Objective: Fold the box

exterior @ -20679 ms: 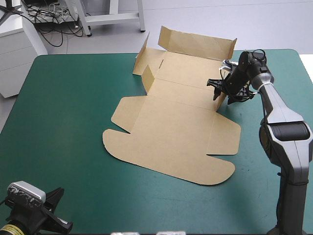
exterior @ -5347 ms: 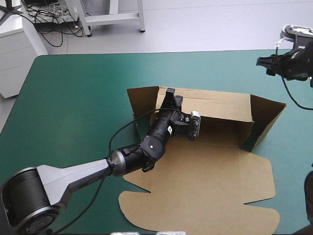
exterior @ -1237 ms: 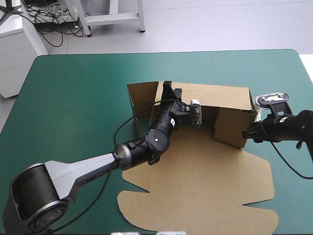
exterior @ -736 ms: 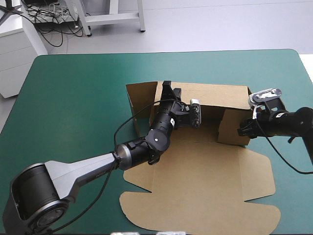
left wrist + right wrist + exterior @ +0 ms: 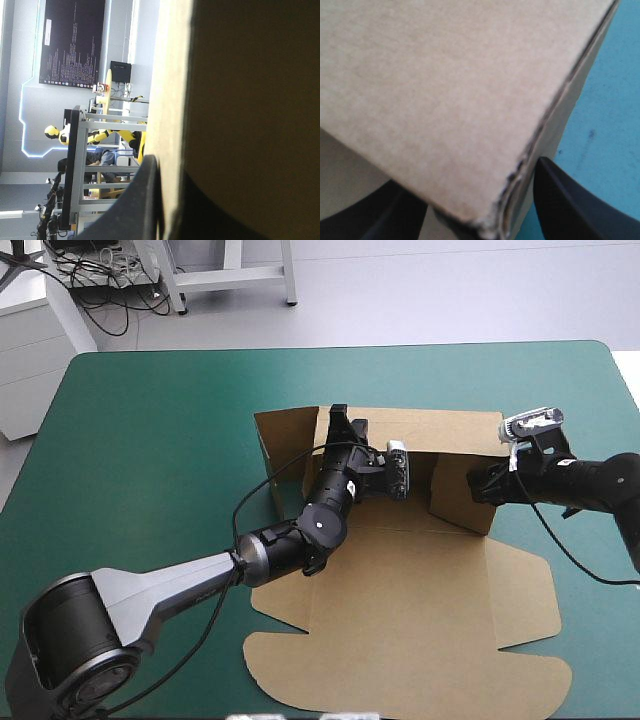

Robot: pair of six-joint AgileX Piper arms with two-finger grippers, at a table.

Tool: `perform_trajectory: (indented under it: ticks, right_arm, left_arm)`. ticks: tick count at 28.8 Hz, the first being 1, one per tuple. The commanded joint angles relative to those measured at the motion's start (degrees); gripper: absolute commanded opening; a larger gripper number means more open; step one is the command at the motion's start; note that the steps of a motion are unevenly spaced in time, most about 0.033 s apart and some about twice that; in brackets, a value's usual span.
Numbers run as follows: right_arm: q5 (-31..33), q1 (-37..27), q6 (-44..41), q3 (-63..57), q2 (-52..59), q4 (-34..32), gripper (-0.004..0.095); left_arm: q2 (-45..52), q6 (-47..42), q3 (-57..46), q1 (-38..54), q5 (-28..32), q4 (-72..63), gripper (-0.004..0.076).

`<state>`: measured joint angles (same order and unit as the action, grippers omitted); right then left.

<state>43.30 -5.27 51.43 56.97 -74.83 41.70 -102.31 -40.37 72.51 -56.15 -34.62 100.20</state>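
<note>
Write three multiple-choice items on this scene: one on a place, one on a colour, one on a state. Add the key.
1. Where does the left gripper hold the box?
A. its near rounded flap
B. its raised far wall
C. its right wall

2. What colour is the table's cover?
A. red
B. grey
C. teal-green

3. How is the box's lid?
A. flat on the table
B. standing upright
C. folded over the tray

Key: 1 B, the gripper sits on the far wall's top edge near the left corner; 2 C, teal-green shows all around the box; 3 A, the lid lies spread toward the table's near edge.
</note>
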Motion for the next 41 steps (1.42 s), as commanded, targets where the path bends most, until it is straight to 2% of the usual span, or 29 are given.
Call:
perform_trajectory:
  ticks: [1,3,6,10,12,14,24,27,29,32,38,39,41]
  right_arm:
    - [-1.53,-0.31,0.82,1.62,0.25,5.54,0.0552]
    - [-1.53,-0.31,0.82,1.62,-1.36,7.22,0.0529]
    - [-1.04,-0.18,1.70,1.62,-3.72,8.56,0.0370]
    - [-0.78,-0.18,6.84,1.62,-6.33,12.06,-0.0022]
    - [-2.86,-0.18,11.43,1.62,-6.46,16.03,0.0000]
    - [-4.10,-0.18,13.22,1.62,-6.46,17.25,0.0000]
    - [-6.23,-0.18,12.82,1.62,-6.46,13.87,0.0000]
    - [-6.73,-0.18,12.82,1.62,-6.46,12.44,0.0000]
    - [-7.32,-0.18,12.82,1.62,-6.46,11.58,0.0000]
    - [-8.62,-0.18,12.58,1.62,-6.46,10.86,0.0000]
    - [-9.95,-0.18,12.58,1.62,-6.73,9.55,0.0000]
    - [-10.23,-0.18,12.27,1.62,-6.88,9.34,0.0000]
    - [-10.68,-0.18,11.39,1.62,-7.54,8.82,0.0000]
  left_arm:
    - [2.40,-1.24,1.26,0.06,-0.85,2.99,-0.0010]
    - [2.40,-1.24,1.26,0.06,-0.85,2.99,-0.0010]
    - [2.40,-1.24,1.26,0.06,-0.85,2.99,-0.0010]
    - [2.40,-1.24,1.26,0.06,-0.21,2.99,-0.0010]
    - [2.40,-1.24,1.26,0.06,0.86,2.99,-0.0010]
    - [2.40,-1.24,1.26,0.06,1.44,2.99,-0.0010]
    - [2.40,-1.24,1.26,0.06,2.84,2.99,-0.0008]
    - [2.40,-1.24,1.26,0.06,3.45,2.99,0.0016]
    - [2.40,-1.24,1.26,0.06,4.22,2.99,0.0059]
    - [2.40,-1.14,1.26,0.06,4.66,2.99,0.0165]
    - [2.40,-1.14,1.26,0.06,5.08,2.99,0.0494]
    - [2.40,-1.14,1.26,0.06,5.42,2.99,0.0523]
    - [2.40,-0.45,1.26,0.06,6.32,2.99,0.0532]
